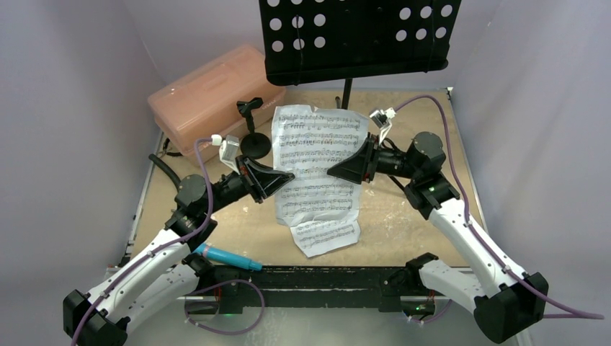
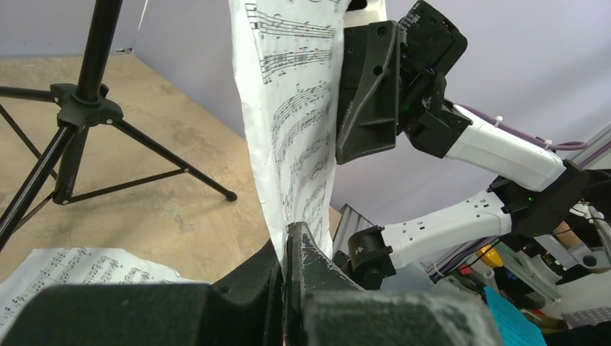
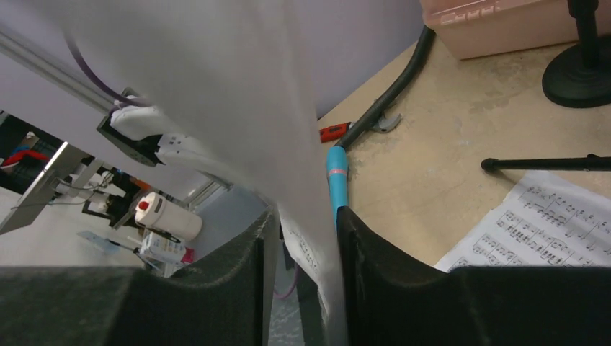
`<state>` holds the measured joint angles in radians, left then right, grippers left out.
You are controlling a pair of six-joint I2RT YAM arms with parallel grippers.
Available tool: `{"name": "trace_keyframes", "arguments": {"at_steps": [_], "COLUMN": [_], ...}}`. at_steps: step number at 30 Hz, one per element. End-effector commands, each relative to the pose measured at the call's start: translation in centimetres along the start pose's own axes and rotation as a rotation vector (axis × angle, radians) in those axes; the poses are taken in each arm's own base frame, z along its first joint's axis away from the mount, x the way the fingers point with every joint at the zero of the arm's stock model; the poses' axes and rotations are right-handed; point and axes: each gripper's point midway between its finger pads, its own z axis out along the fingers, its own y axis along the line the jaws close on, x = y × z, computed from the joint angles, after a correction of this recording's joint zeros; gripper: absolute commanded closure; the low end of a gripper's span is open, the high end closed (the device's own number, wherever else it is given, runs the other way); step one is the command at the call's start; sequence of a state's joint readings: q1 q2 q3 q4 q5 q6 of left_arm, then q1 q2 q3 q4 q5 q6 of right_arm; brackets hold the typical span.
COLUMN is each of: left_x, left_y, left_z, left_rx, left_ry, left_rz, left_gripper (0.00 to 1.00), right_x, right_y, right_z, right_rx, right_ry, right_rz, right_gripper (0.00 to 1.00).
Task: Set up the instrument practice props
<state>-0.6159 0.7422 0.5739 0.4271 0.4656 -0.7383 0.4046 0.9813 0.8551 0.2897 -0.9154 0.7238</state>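
Two sheet-music pages are out: the first page [image 1: 320,144] is lifted above the middle of the counter [image 1: 393,227], with my left fingers [image 1: 284,176] pinched tight on its left edge. My right fingers [image 1: 337,171] straddle its right edge, narrowed; I cannot tell if they clamp it. The second page [image 1: 328,236] lies flat toward the near edge, and the microphone [image 1: 227,257] is by the near left corner.

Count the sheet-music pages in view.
2. One page is in the air, pinched by the left gripper, the right gripper at its other edge. The other page lies on the table beneath, partly covered. I see no others.
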Motion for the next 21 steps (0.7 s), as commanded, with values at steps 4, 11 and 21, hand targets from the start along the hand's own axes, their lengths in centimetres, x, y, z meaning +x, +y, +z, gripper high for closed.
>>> {"name": "trace_keyframes", "arguments": {"at_steps": [4, 11, 21], "left_x": [-0.7, -1.3, -1.9], "left_y": [0.2, 1.0, 1.8], "left_z": [0.4, 0.7, 1.1], "left_rx": [-0.013, -0.063, -0.119], "left_ry": [-0.012, -0.008, 0.011], "left_rz": [0.054, 0.095, 0.127], "left_gripper": [1.00, 0.99, 0.71], "right_x": [-2.5, -2.6, -2.4], "right_y": [3.3, 3.8, 3.7], "right_z": [-0.4, -0.5, -0.8], "right_rx": [-0.068, -0.088, -0.058], "right_ry": [-0.037, -0.026, -0.005], "right_rz": [-0.119, -0.137, -0.179], "right_gripper": [0.72, 0.89, 1.00]}}
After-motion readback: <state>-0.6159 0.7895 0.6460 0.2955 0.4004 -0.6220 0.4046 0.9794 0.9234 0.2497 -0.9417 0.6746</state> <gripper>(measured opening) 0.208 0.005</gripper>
